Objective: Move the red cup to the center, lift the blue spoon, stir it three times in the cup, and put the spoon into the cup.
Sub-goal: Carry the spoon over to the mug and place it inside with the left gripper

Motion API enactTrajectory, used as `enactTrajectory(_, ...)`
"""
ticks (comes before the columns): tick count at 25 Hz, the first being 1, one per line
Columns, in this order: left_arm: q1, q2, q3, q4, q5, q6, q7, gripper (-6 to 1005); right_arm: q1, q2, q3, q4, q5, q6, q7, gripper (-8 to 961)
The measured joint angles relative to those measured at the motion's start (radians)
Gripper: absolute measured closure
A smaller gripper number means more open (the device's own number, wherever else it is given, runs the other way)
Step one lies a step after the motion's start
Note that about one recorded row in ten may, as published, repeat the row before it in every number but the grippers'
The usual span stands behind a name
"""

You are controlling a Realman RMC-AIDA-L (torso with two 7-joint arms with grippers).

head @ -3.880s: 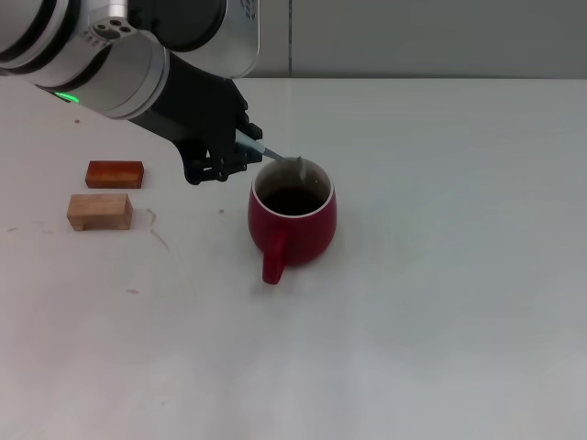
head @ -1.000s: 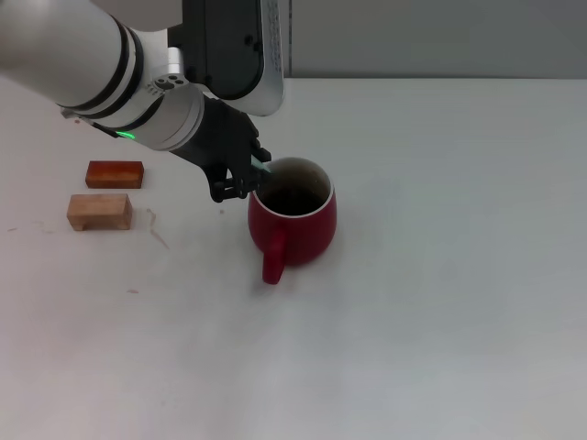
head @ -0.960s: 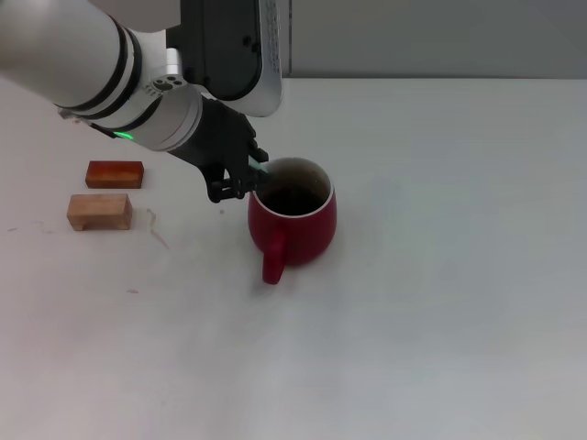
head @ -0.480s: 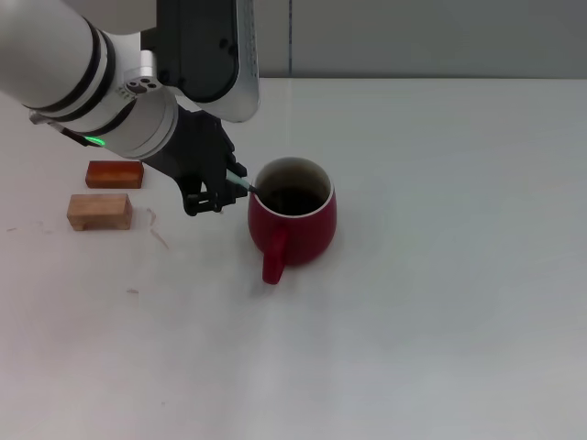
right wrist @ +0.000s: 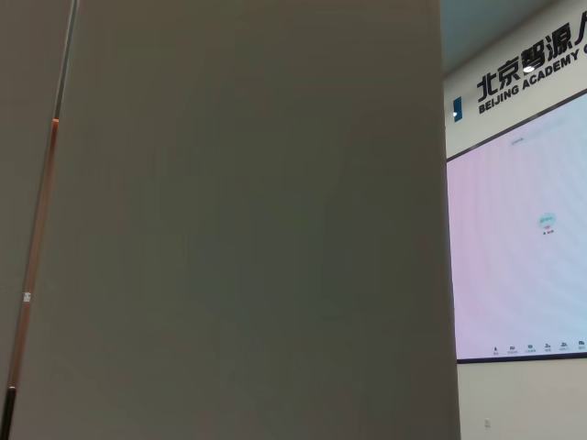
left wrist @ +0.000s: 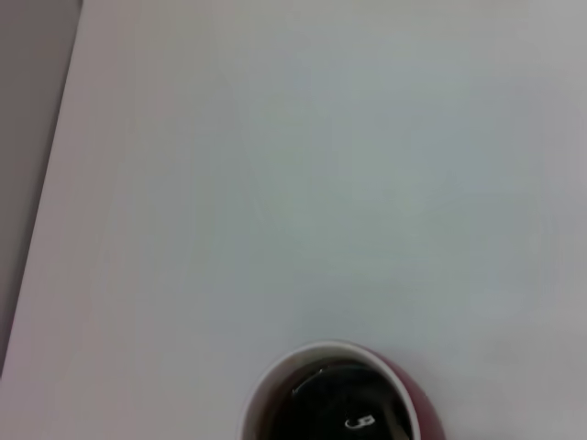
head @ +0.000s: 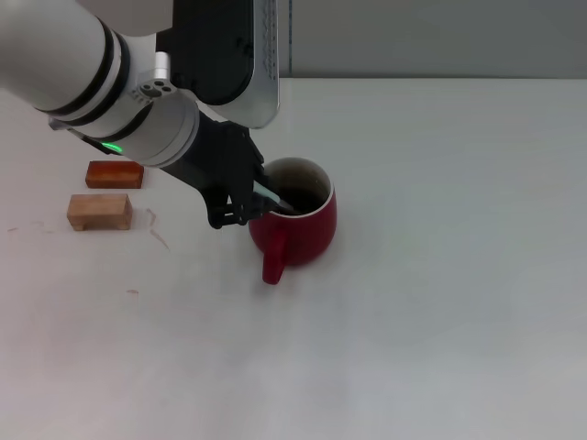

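So I've got the red cup (head: 293,220) sitting upright on the white worktop (head: 440,275), handle pointing toward the robot. My left gripper (head: 246,203) is right at the cup's left rim, clamped on the pale handle of the blue spoon (head: 273,196), and the spoon slants down over the rim into the dark inside of the cup. In the left wrist view I only catch the cup's rim (left wrist: 332,396) and dark interior from above, nothing clear of the spoon there. Well off to the cup's left sit a reddish-brown block (head: 115,174) and a tan wooden block (head: 99,211), just beside each other. The right gripper isn't visible anywhere, its wrist camera just shows a wall and a screen
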Motion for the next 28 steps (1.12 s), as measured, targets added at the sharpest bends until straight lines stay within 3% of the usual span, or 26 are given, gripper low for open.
enactTrajectory(8,0.001,-0.002,0.017,-0.026,-0.065,-0.093,0.018,830,0.000,-0.001,0.000,0.001,0.000,0.000,0.000,412)
enactTrajectory(14,0.017,-0.001,0.065,-0.068,-0.037,-0.189,0.010,830,-0.002,-0.001,0.000,0.001,0.000,0.001,0.000,412)
enactTrajectory(28,0.037,0.001,0.075,-0.041,0.066,-0.167,-0.019,830,0.008,-0.001,0.000,0.001,0.000,0.002,0.000,412)
